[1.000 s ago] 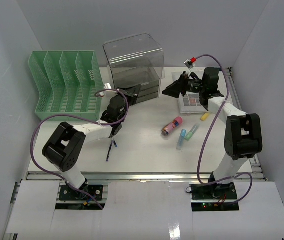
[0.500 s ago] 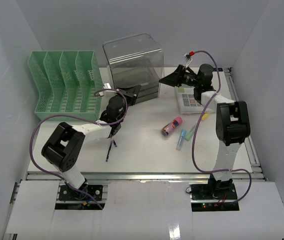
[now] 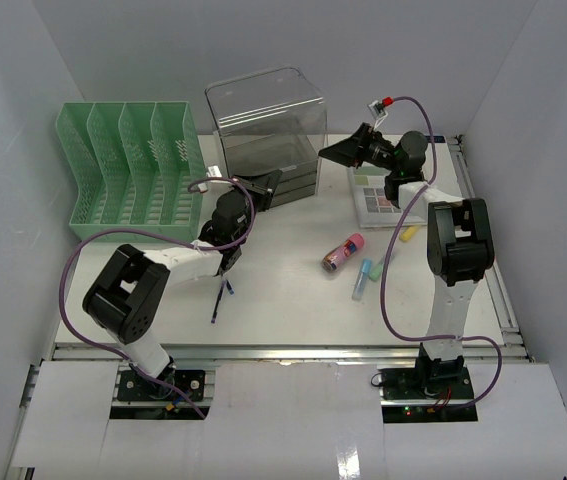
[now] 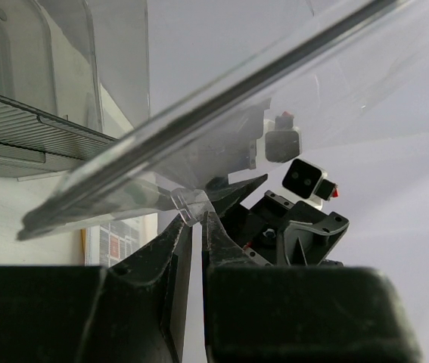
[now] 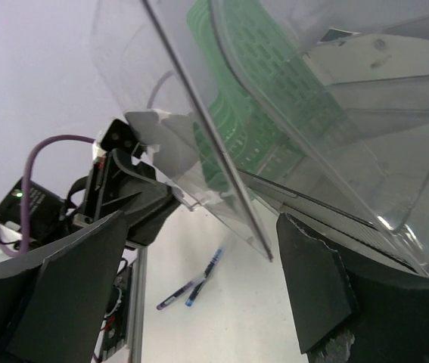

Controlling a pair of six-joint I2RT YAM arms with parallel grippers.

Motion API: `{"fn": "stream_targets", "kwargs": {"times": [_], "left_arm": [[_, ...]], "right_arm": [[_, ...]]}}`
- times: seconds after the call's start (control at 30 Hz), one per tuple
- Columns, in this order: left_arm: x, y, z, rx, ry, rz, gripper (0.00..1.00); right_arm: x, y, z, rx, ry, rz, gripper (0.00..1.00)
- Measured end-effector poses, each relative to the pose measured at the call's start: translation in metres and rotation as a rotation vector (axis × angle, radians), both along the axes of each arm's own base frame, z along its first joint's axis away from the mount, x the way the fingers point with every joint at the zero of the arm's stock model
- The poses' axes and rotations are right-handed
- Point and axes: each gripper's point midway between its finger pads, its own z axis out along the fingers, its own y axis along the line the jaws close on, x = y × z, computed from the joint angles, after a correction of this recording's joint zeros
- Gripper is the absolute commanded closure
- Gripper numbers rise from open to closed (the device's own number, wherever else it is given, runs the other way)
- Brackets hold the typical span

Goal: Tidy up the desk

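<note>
The bench (image 3: 293, 300) lies under both arms, its rail at 6 o'clock, with pens (image 3: 221, 300) loose at 7 o'clock and a pink tube (image 3: 343, 252) at 3 o'clock. Farther on, the left fingers (image 3: 266, 184) pinch the small tab of the clear lid (image 4: 222, 113); that thin hold could slip under a pull. At 1 o'clock the right fingers (image 3: 341, 152) stand spread beside the clear box (image 3: 268, 115) and could knock the lid askew.
</note>
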Motion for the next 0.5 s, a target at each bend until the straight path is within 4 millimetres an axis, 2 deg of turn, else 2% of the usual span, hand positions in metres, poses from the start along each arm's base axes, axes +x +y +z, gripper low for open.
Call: {"fn": "stream_targets", "kwargs": {"times": [0.07,0.13,0.3,0.37,0.5], "left_arm": [[0.000,0.000,0.001,-0.003,-0.001,-0.002,0.92],[0.000,-0.001,0.002,-0.009,-0.003,-0.006,0.80],[-0.001,-0.005,0.004,-0.014,-0.001,-0.027,0.41],[-0.002,-0.007,0.003,-0.007,0.006,-0.040,0.29],[-0.006,-0.011,0.001,0.021,0.018,-0.068,0.18]], "right_arm": [[-0.003,0.001,0.006,0.015,-0.009,0.008,0.19],[-0.005,0.001,0.010,0.029,-0.010,0.014,0.19],[-0.009,0.000,0.013,0.050,0.001,0.022,0.21],[-0.012,0.001,0.013,0.053,0.011,0.030,0.23],[-0.018,0.001,0.017,0.049,0.007,0.044,0.25]]}}
